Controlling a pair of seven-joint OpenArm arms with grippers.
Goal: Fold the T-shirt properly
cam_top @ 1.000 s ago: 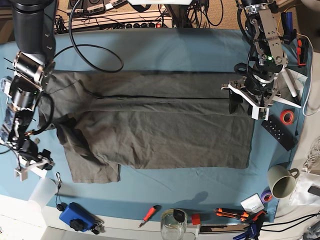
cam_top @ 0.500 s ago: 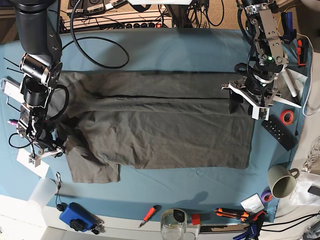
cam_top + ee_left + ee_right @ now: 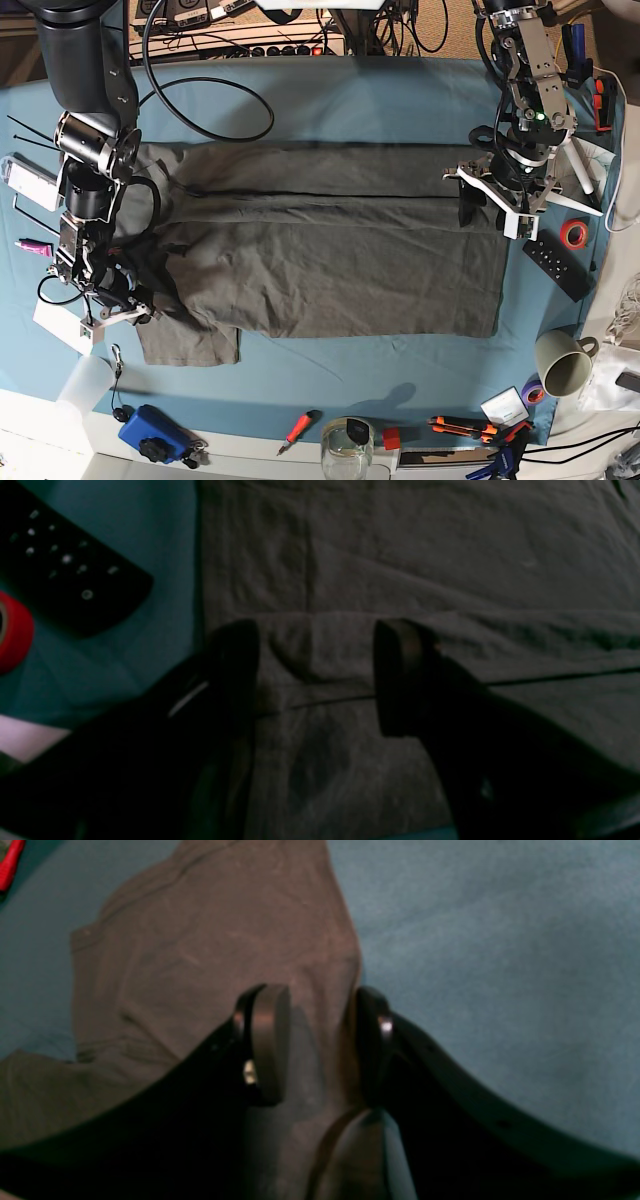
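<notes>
The dark grey T-shirt (image 3: 320, 260) lies spread and partly folded on the blue tablecloth (image 3: 350, 100). One sleeve (image 3: 185, 340) sticks out at the lower left. My right gripper (image 3: 130, 300) is low over that sleeve. In the right wrist view the right gripper (image 3: 320, 1040) is open, its fingers straddling the sleeve's edge (image 3: 345, 960). My left gripper (image 3: 490, 215) hovers at the shirt's right end. The left wrist view shows the left gripper (image 3: 315, 665) open, one finger on each side of a fold line in the T-shirt (image 3: 450, 555), with nothing pinched.
A black remote (image 3: 556, 268) and a red tape roll (image 3: 573, 234) lie just right of the shirt. A mug (image 3: 563, 362), a glass jar (image 3: 347, 445), a red screwdriver (image 3: 298, 428) and a blue box (image 3: 152, 432) line the front edge. A black cable (image 3: 200, 110) loops at the back left.
My right arm has swung in from the table's left edge to the shirt's lower-left sleeve. The left arm and the shirt have stayed put.
</notes>
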